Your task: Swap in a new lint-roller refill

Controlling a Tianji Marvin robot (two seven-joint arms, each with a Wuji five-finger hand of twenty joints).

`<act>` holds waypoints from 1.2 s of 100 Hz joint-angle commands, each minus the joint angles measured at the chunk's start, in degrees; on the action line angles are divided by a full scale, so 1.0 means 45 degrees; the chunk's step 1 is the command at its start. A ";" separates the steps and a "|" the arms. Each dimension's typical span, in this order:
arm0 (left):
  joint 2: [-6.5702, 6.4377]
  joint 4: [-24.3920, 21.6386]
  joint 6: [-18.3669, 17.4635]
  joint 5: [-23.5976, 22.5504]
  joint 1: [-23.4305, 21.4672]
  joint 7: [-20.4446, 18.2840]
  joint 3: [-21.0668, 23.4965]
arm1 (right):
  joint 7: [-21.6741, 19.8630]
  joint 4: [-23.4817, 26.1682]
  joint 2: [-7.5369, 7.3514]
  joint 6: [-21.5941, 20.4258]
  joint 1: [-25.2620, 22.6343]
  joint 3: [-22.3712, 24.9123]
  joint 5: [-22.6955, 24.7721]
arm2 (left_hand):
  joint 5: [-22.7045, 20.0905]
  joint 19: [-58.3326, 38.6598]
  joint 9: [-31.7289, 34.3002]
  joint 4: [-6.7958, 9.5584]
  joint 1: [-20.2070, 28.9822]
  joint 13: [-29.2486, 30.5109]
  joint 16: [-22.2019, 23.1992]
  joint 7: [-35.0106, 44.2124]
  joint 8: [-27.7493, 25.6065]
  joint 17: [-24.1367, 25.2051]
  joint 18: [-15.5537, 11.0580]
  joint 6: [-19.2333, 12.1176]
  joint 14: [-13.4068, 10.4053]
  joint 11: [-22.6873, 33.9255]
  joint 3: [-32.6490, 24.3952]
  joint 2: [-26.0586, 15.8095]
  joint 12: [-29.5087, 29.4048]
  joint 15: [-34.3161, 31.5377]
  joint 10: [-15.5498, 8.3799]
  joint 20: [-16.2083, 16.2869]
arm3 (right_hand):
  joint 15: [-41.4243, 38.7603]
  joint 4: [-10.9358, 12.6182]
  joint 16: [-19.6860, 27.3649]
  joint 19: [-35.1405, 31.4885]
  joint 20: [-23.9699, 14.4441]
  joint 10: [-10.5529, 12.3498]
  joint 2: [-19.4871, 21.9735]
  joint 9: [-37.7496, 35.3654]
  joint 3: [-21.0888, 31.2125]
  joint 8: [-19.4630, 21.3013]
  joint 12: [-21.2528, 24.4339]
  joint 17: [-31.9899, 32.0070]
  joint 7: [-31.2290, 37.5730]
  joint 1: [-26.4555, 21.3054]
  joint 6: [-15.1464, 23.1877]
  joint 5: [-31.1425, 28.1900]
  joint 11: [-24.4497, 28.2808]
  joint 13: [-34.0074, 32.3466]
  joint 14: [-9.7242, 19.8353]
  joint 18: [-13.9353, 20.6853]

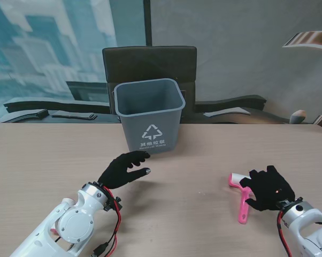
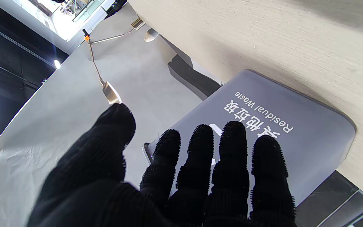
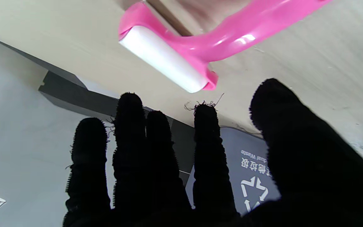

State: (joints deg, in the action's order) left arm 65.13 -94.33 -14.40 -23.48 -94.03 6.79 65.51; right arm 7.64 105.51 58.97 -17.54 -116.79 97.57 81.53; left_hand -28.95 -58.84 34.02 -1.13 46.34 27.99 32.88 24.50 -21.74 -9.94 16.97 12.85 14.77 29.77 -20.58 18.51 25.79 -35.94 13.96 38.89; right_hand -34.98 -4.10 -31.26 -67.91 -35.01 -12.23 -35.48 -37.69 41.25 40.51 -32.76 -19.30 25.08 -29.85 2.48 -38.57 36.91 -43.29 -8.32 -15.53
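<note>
A pink lint roller lies flat on the wooden table at the right, its white roll at the end farther from me. The right wrist view shows the same lint roller with its white roll seated in the pink frame. My right hand, in a black glove, hovers over the roller's handle with fingers spread and nothing in it. My left hand, also gloved, is open and empty, its fingers stretched toward the grey bin.
The grey bin marked "Residual Waste" stands at the table's far middle, just beyond my left hand. A dark office chair sits behind it. The table's far edge runs behind the bin.
</note>
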 commanded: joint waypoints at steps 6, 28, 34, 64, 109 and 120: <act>0.0023 -0.0008 0.0044 0.0026 0.0029 -0.0247 -0.0048 | -0.0517 -0.0191 -0.0062 0.0107 0.0494 -0.0100 -0.0127 | -0.0169 -0.0197 0.0162 0.0217 -0.0128 0.0254 0.0182 0.0190 -0.0109 -0.0017 -0.0219 -0.0176 -0.0022 0.0085 0.0195 -0.0417 -0.0056 -0.0360 -0.0022 0.0124 | 0.0814 0.0327 0.0394 0.0555 -0.0051 -0.0016 -0.0466 0.0822 0.0625 -0.0245 0.0198 0.0486 -0.0477 0.0373 -0.0070 0.0709 -0.0286 0.0637 0.0227 -0.0149; 0.0015 0.0035 0.0109 0.0068 0.0092 -0.0324 -0.0098 | -0.1515 -0.0991 -0.0133 0.0086 0.1527 -0.0303 -0.0594 | -0.0181 -0.0201 0.0169 0.0215 -0.0129 0.0248 0.0184 0.0186 -0.0104 -0.0018 -0.0210 -0.0172 -0.0010 0.0083 0.0205 -0.0414 -0.0056 -0.0361 -0.0018 0.0118 | 0.1351 0.0287 0.0714 0.0919 0.0060 -0.0026 -0.0444 0.1064 0.0640 -0.0507 0.0469 0.0691 -0.0827 0.0396 -0.0240 0.1146 -0.0529 0.0796 0.0169 -0.0197; 0.0013 0.0042 0.0132 0.0075 0.0109 -0.0345 -0.0112 | -0.1774 -0.1270 -0.0165 0.0071 0.1820 -0.0387 -0.0693 | -0.0176 -0.0202 0.0163 0.0217 -0.0129 0.0249 0.0183 0.0182 -0.0101 -0.0014 -0.0199 -0.0169 -0.0002 0.0080 0.0204 -0.0418 -0.0056 -0.0361 -0.0030 0.0117 | 0.1386 0.0288 0.0740 0.0936 0.0062 -0.0038 -0.0426 0.1093 0.0642 -0.0563 0.0507 0.0694 -0.0885 0.0372 -0.0252 0.1203 -0.0547 0.0771 0.0179 -0.0193; 0.0003 0.0091 0.0188 0.0113 0.0189 -0.0430 -0.0189 | -0.2420 -0.2855 -0.0308 0.0175 0.3264 -0.1051 -0.1177 | -0.0189 -0.0216 0.0195 0.0220 -0.0112 0.0270 0.0189 0.0182 -0.0098 -0.0024 -0.0205 -0.0163 0.0010 0.0089 0.0206 -0.0407 -0.0052 -0.0371 -0.0026 0.0115 | 0.1473 0.0294 0.0811 0.1000 0.0074 -0.0020 -0.0310 0.1191 0.0668 -0.0695 0.0635 0.0696 -0.0908 0.0319 -0.0215 0.1305 -0.0553 0.0778 0.0194 -0.0143; 0.0003 0.0167 0.0213 0.0108 0.0260 -0.0448 -0.0252 | -0.3429 -0.4197 -0.0420 0.0281 0.4771 -0.2176 -0.2046 | -0.0184 -0.0216 0.0181 0.0218 -0.0131 0.0280 0.0190 0.0176 -0.0093 -0.0030 -0.0209 -0.0179 -0.0017 0.0077 0.0207 -0.0423 -0.0054 -0.0372 -0.0035 0.0107 | 0.1424 0.0359 0.0827 0.1066 0.0085 -0.0001 -0.0260 0.0923 0.0787 -0.0738 0.0729 0.0708 -0.0698 0.0060 -0.0218 0.1082 -0.0461 0.0653 0.0155 -0.0178; 0.0005 0.0149 0.0191 0.0073 0.0228 -0.0411 -0.0214 | -0.3741 -0.4264 -0.0444 0.0221 0.4890 -0.2283 -0.2160 | -0.0190 -0.0214 0.0183 0.0218 -0.0128 0.0279 0.0192 0.0176 -0.0092 -0.0026 -0.0208 -0.0153 -0.0012 0.0078 0.0212 -0.0423 -0.0053 -0.0373 -0.0039 0.0105 | 0.1493 0.0418 0.0856 0.1117 0.0100 -0.0003 -0.0264 0.0975 0.0895 -0.0744 0.0769 0.0777 -0.0671 0.0030 -0.0208 0.1080 -0.0525 0.0733 0.0131 -0.0199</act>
State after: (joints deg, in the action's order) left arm 65.07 -93.47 -13.69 -23.11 -92.73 5.66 64.34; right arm -8.03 86.56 57.01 -16.12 -94.52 87.67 71.56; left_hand -28.95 -58.84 34.02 -0.92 46.34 28.00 32.89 24.52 -21.74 -10.06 16.97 12.85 14.79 29.77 -20.58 18.51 25.79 -36.48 13.96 38.89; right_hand -29.04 -4.10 -28.24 -63.81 -34.83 -12.23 -36.31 -34.05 43.13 36.94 -29.97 -16.58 20.68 -28.39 -1.02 -32.45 34.64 -41.19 -8.32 -15.62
